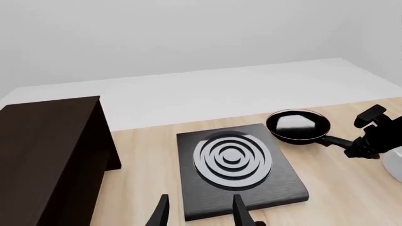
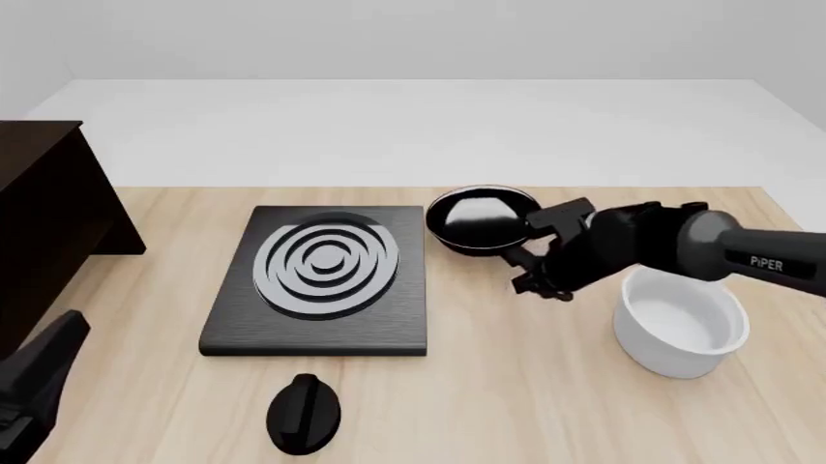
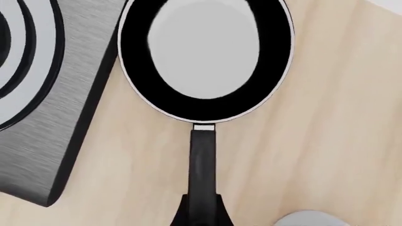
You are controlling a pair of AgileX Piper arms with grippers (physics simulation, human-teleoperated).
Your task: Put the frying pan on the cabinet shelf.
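The frying pan (image 2: 481, 220) sits on the table near the far edge, just right of the hob (image 2: 323, 280). The right claw (image 2: 532, 268) squeezes its handle. The left claw (image 1: 199, 214) is open. The cabinet (image 2: 45, 232) stands at the left edge.

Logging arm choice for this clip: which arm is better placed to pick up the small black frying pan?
Right. Its end effector is already at the small black frying pan's handle; the left end effector hangs short of the hob.
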